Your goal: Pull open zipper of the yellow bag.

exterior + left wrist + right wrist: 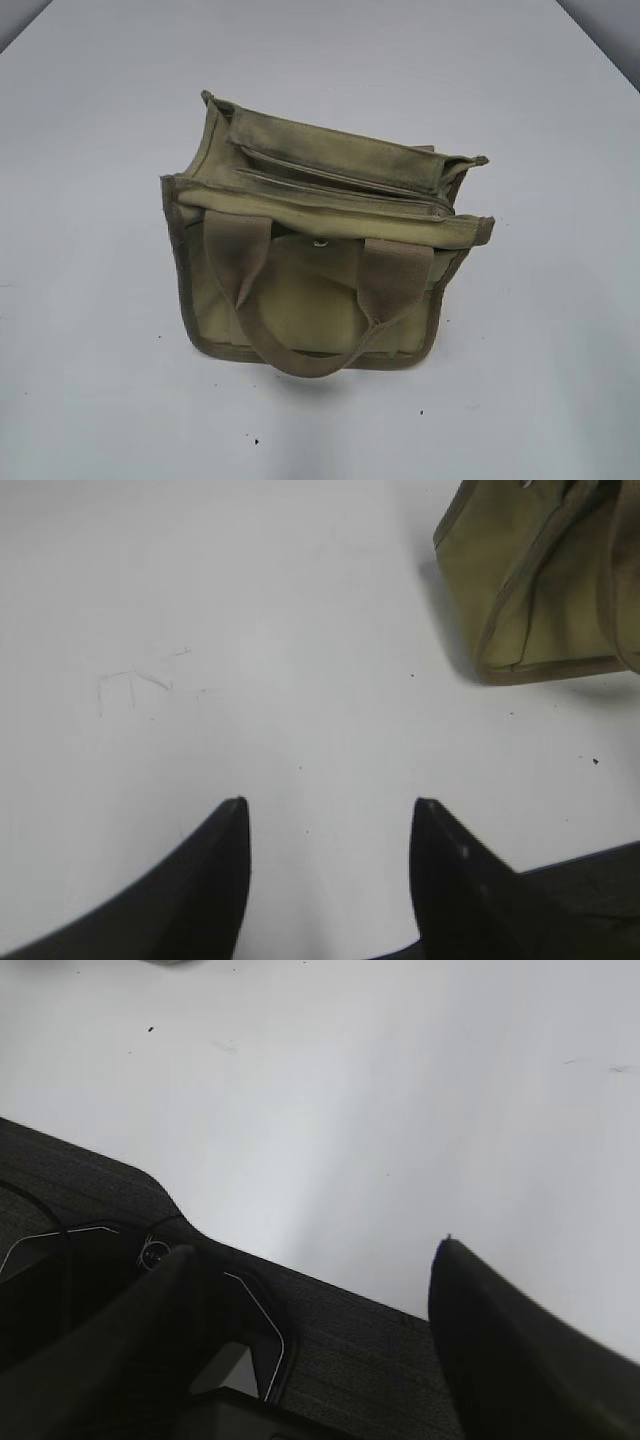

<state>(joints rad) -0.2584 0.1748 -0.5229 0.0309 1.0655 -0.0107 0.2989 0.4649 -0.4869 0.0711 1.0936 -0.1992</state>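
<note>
The olive-yellow bag [320, 270] stands in the middle of the white table, its top facing the camera and one webbing handle hanging down its front. The zipper [340, 190] runs along the top from left to right; its pull tab seems to sit near the right end, too small to be sure. No gripper shows in the exterior view. In the left wrist view my left gripper [330, 805] is open over bare table, and a corner of the bag [530, 580] lies at the upper right, well apart from it. My right gripper [315, 1250] is open and holds nothing.
A round metal snap [320, 241] sits on the bag's front below the top edge. Under the right gripper lies a dark textured panel [380, 1350] at the table's edge. White table [90, 380] surrounds the bag on all sides.
</note>
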